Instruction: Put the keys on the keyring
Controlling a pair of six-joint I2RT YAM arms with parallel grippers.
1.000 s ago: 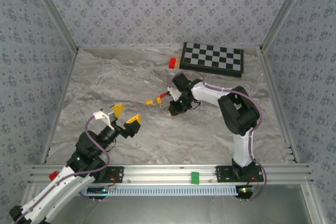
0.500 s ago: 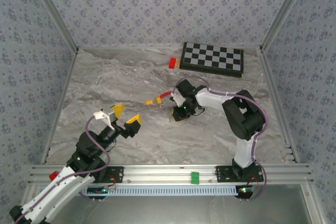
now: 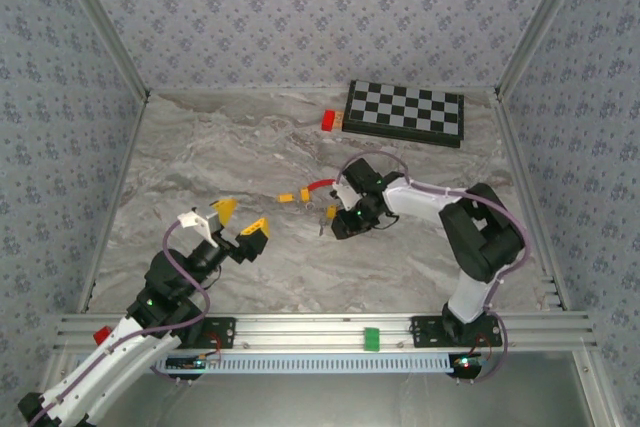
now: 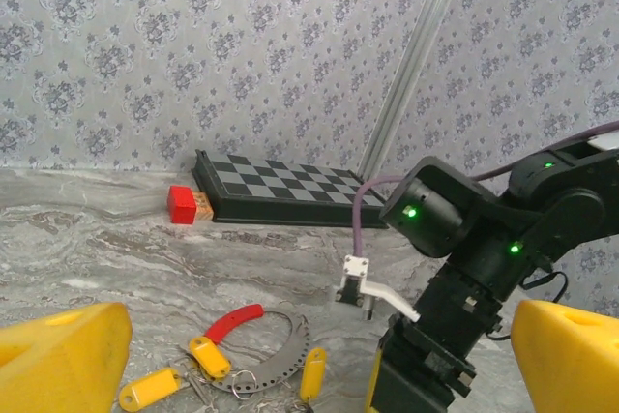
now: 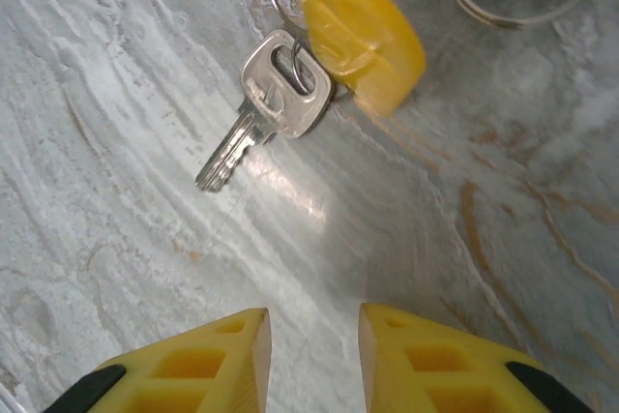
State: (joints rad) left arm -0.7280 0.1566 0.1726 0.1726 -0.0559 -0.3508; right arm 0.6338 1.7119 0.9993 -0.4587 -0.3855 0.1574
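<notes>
The right pincer point(image 3: 331, 227) hangs low just beside the keys point(image 3: 331, 212) and the red-tipped keyring point(image 3: 318, 185).

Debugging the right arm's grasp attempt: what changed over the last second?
Right gripper backed off toward the near edge, elbow swinging right; its jaws now stand apart, nothing between them. A key with a yellow tag lies uncovered just ahead of it, apparently let go. Unchanged: left gripper, open and parked; keyring, chessboard, red block.

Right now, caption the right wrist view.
Right gripper, jaws slightly apart, hangs near silver key with yellow tag on table.
</notes>
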